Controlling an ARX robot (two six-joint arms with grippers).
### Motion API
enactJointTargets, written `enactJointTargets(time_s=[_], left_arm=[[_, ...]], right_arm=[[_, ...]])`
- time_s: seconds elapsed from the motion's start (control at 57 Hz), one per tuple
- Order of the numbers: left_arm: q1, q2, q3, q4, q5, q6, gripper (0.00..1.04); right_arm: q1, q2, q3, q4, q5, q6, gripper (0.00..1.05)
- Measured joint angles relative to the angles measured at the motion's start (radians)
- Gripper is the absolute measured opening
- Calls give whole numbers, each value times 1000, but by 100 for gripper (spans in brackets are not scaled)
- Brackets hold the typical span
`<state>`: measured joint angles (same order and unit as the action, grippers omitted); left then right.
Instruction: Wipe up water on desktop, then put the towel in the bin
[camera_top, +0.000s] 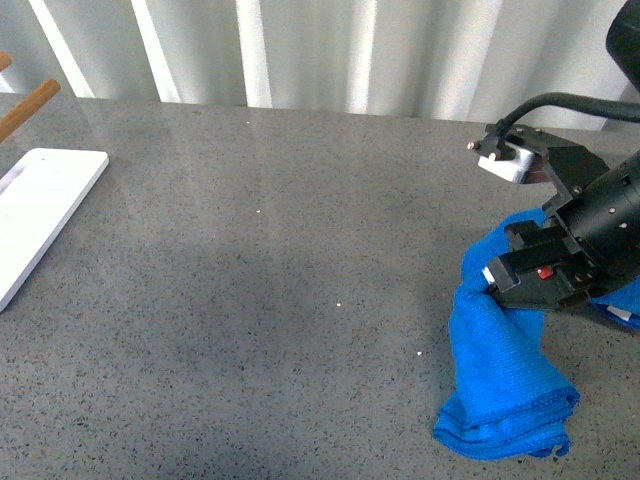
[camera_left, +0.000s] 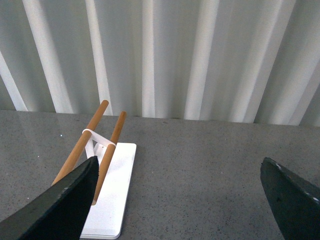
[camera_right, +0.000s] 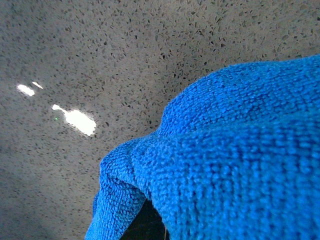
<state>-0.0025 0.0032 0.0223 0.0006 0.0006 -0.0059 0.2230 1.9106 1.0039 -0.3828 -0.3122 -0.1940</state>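
Towel (camera_top: 505, 385) looks soft, light, limp, right gripper (camera_top: 500, 280) jaws clamped on its upper fold, rest bunched on table (camera_top: 250, 250) below them; left gripper (camera_left: 178, 170) jaws apart.

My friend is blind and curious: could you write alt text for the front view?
A black right gripper pinches a bright blue towel, whose lower end bunches on the speckled dark-grey desktop. A white tray lies at the far left.
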Motion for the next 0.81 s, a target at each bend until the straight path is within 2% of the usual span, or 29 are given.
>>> enactJointTargets(time_s=[0.263,0.544,0.807], left_arm=[[0,0,0,0,-1,1,98],[0,0,0,0,-1,1,98],[0,0,0,0,-1,1,98]], right_arm=[[2,205,139,27,98,-46,6],[2,366,332,4,135,-45,6],[53,541,696,-77,196,-35,6]])
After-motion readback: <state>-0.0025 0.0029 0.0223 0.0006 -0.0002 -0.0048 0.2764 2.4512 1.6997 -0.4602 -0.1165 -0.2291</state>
